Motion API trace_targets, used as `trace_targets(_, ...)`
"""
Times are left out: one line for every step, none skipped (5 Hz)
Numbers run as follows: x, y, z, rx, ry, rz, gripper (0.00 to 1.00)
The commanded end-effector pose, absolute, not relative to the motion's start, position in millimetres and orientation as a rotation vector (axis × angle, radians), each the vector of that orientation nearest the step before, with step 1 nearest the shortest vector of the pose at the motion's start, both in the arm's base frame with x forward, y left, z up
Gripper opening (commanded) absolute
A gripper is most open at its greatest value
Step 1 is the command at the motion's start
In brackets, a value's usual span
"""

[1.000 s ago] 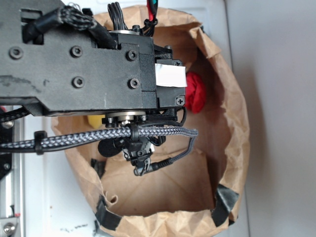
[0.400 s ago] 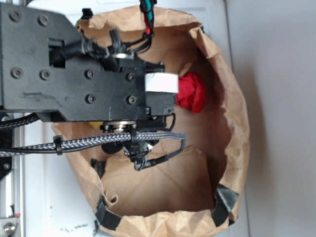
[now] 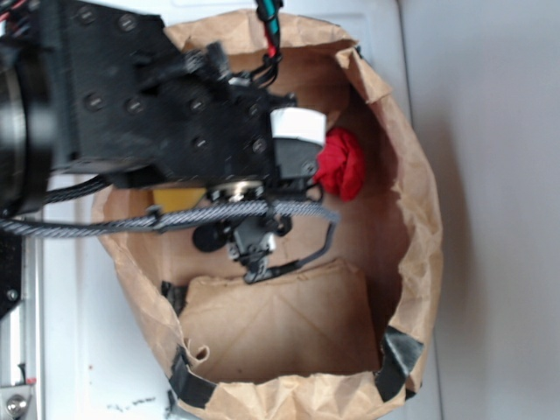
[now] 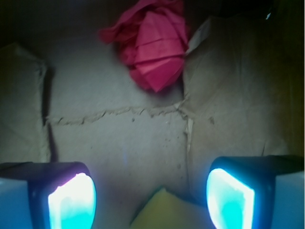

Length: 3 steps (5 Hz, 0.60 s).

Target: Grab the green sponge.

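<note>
The exterior view looks straight down from above at a brown paper bag (image 3: 411, 219), with the black arm (image 3: 149, 114) close under the camera. The wrist view sits inside the bag, well above its floor (image 4: 119, 143). Both views show the red ball (image 3: 341, 164) (image 4: 152, 45).

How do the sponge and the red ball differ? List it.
Colour: the green sponge shows yellow foam; the red fabric ball is red.
Surface: the sponge looks smooth, the ball creased.
Place: the sponge lies between the open gripper fingers; the ball lies beyond.
Both rest inside the paper bag.
</note>
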<state>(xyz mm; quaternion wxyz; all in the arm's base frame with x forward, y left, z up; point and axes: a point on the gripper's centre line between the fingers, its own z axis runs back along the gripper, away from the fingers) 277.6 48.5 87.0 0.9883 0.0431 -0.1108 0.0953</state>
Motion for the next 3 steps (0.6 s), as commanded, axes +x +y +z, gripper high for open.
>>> trace_targets(279.1, 66.6, 96.5, 0.105, -0.286, 0.180, 1.00)
trace_targets(268.8, 74.9, 91.3, 0.122, -0.302, 0.147, 1.00)
trace_targets(256.4, 79.8, 93.8, 0.124, -0.297, 0.113, 1.00)
